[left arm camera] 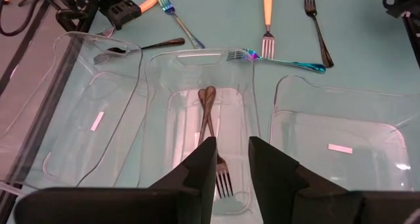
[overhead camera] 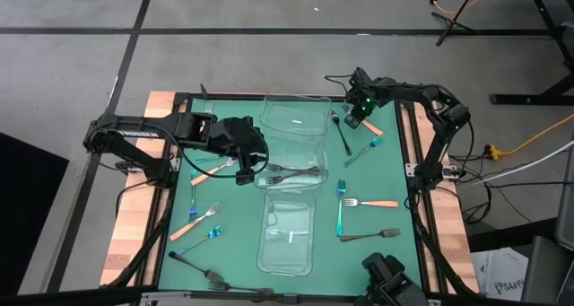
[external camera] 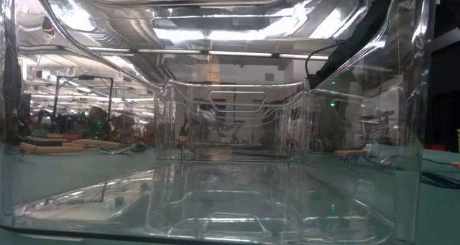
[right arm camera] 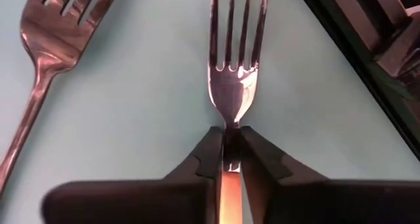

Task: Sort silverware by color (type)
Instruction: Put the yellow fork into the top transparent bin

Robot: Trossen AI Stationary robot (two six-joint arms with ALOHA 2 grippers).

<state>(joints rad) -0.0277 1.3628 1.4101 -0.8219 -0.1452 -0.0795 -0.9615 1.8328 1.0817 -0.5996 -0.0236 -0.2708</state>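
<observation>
Near the far right corner of the bench [overhead camera: 179, 252], I am closing my right end effector [right arm camera: 231, 157] on an orange-handled fork [right arm camera: 231, 86]; its two fingers are pinching the neck just below the tines, with the orange handle showing between them. Whether the fork is off the green mat yet I cannot tell. A dark fork [overhead camera: 342, 133] is lying just beside it, towards the middle.

My left end effector [left arm camera: 231, 159] is hovering over the middle clear container [left arm camera: 161, 86], fingers parted and gripping nothing. Two dark forks [left arm camera: 209, 115] are lying inside that container, handles crossing.

I am judging the sort as only begun. Of the three containers standing in a row down the middle of the bench, the far container [overhead camera: 292, 119] and the near container [overhead camera: 287, 236] are showing no forks that I can make out, so only the dark kind has a home with anything in it.

Most of the silverware is waiting on the mat. Along the right side are lying a blue-teal fork [overhead camera: 341, 207], another orange-handled fork [overhead camera: 369, 203], and a dark one [overhead camera: 369, 236]. Along the left side are lying more orange-handled forks [overhead camera: 195, 220], a small blue-teal fork [overhead camera: 199, 240], and dark forks [overhead camera: 204, 271] near the front edge. Orange and blue-teal kinds both need sorting.
</observation>
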